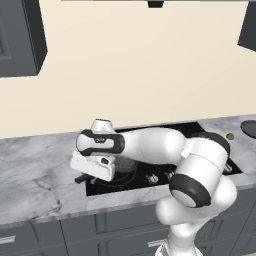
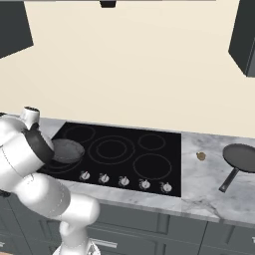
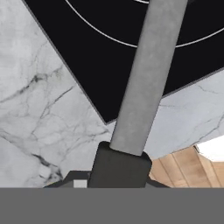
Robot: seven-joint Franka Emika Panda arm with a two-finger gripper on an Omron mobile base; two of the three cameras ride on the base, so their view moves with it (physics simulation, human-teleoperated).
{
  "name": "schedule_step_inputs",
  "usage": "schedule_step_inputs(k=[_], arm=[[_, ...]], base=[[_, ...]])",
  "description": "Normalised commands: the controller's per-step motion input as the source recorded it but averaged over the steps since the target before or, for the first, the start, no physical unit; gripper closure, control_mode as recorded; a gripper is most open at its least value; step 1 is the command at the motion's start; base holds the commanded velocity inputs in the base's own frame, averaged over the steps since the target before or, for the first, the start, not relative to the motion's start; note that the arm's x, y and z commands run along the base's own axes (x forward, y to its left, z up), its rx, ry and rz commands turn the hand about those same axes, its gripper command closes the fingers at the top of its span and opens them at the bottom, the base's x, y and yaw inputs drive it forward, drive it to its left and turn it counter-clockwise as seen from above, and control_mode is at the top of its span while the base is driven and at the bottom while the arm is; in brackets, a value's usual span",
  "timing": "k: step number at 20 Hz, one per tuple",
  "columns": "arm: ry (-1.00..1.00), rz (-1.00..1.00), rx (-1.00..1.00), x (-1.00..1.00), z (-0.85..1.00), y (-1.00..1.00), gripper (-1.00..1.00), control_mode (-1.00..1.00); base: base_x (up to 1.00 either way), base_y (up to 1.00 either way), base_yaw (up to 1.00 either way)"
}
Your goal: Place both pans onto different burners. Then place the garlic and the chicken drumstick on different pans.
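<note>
A white robot arm is reaching low over the front left corner of a black cooktop (image 2: 119,149). Its jaws are clenching the handle (image 3: 144,87) of the deeper pan (image 2: 66,151), which is held up above the left burner. The shallower pan (image 2: 241,157) and a small tan lump (image 2: 201,156) are lying on the marble counter (image 2: 199,191), right of the cooktop

Glossy white, rounded arm (image 1: 165,145) segments joined by dark grey bands, with a boxy white hand housing (image 1: 93,166) at the end.
</note>
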Motion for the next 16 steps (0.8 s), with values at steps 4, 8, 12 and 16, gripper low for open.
schedule_step_inputs(k=[4,8,12,16], arm=[[0.09,0.0,0.0,-0.14,-0.23,0.19,1.0,-1.0],[0.07,0.0,0.0,-0.13,-0.27,0.2,1.0,-1.0],[0.06,0.0,0.0,-0.12,-0.33,0.29,1.0,-1.0],[0.02,0.0,0.0,-0.09,-0.2,0.16,1.0,-1.0]], base=[[0.0,0.0,0.0],[0.0,0.0,0.0],[0.0,0.0,0.0],[0.0,0.0,0.0]])
